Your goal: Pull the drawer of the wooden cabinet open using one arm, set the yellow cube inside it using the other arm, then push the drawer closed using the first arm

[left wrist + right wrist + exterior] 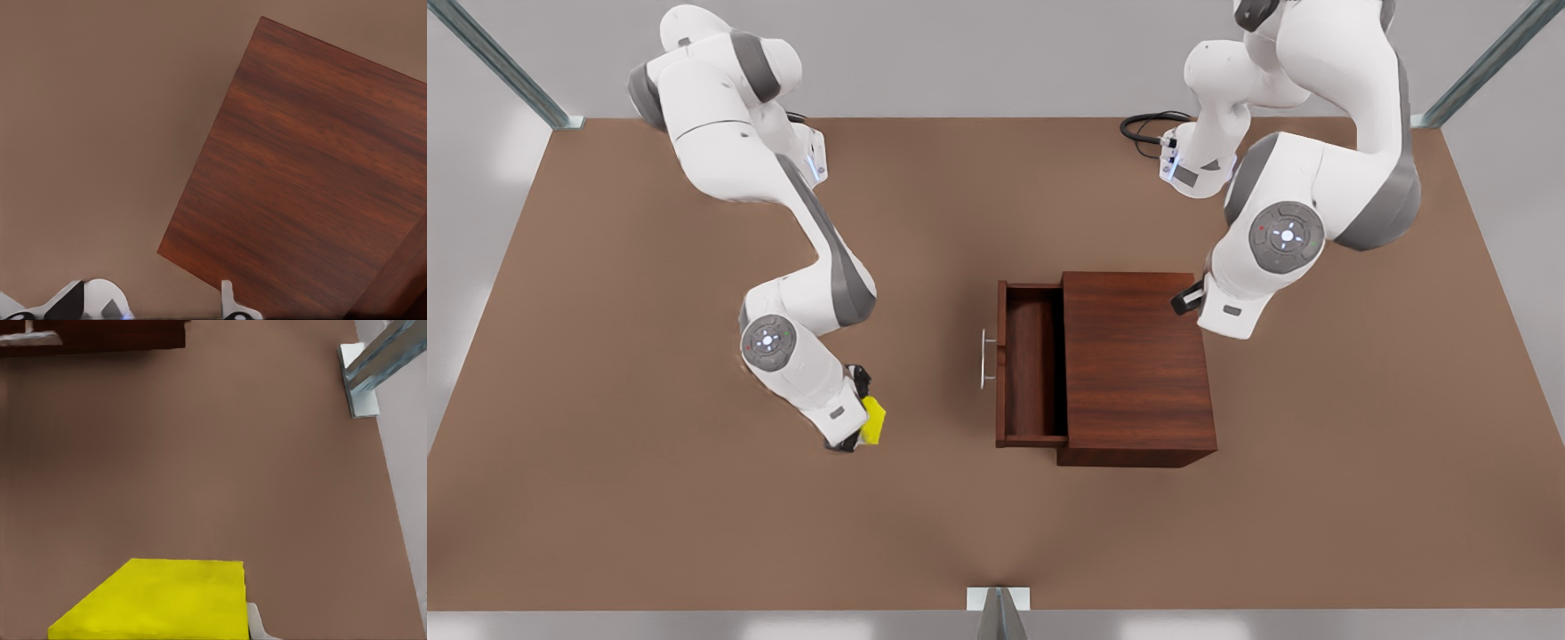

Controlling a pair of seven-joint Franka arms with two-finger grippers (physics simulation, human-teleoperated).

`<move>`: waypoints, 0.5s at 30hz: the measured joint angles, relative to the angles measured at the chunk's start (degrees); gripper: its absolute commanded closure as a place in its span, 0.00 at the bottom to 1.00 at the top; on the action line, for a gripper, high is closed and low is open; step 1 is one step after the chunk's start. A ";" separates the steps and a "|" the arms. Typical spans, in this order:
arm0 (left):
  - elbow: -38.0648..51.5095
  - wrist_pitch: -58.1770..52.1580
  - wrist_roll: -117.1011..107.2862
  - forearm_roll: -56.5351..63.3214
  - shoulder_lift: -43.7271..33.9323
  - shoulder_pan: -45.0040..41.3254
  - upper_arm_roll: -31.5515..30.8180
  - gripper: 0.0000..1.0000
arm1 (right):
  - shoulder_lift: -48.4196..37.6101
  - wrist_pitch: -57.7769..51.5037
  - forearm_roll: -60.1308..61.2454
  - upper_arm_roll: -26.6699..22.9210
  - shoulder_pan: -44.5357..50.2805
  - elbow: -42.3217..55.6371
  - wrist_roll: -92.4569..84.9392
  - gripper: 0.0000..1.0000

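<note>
Small bright yellow cube (873, 420): being held clenched in the right hand (863, 427), high over the brown worktop (649, 498), well apart from the open dark reddish-brown wooden drawer (1033, 364). Carrying it across is calling for height over the drawer's silver bar handle (984, 358). Left hand (1185, 300): waiting at the boxy wooden cabinet (1136, 360); released and empty.

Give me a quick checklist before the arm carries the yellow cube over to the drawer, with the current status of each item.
1. Drawer pulled out of the wooden cabinet: ok.
2. Drawer interior free of objects: ok.
3. Yellow cube at the right gripper, on the front view's left: ok.
4. Firm grasp on the cube: cannot tell.
5. Left gripper away from the drawer opening, above the cabinet's far edge: ok.
6. Table between cube and drawer unobstructed: ok.
</note>
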 measured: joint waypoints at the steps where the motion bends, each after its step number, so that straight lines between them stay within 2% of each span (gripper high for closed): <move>1: -0.37 0.29 1.36 -0.39 0.06 0.11 -0.11 0.00 | 0.01 -0.02 0.72 0.02 2.66 0.78 0.03 0.51; 4: -0.70 0.66 5.48 -1.10 -0.01 0.09 -0.27 0.00 | 0.66 -0.05 2.84 0.03 8.98 3.66 0.48 0.51; 8: -0.74 0.68 10.00 -1.39 -0.15 -0.10 -0.37 0.00 | 5.64 0.11 7.33 -0.02 13.95 9.66 1.98 0.51; 15: -0.75 0.25 15.80 -1.42 -0.08 0.00 -0.38 0.00 | 7.65 1.01 12.69 -0.04 17.34 9.50 4.59 0.51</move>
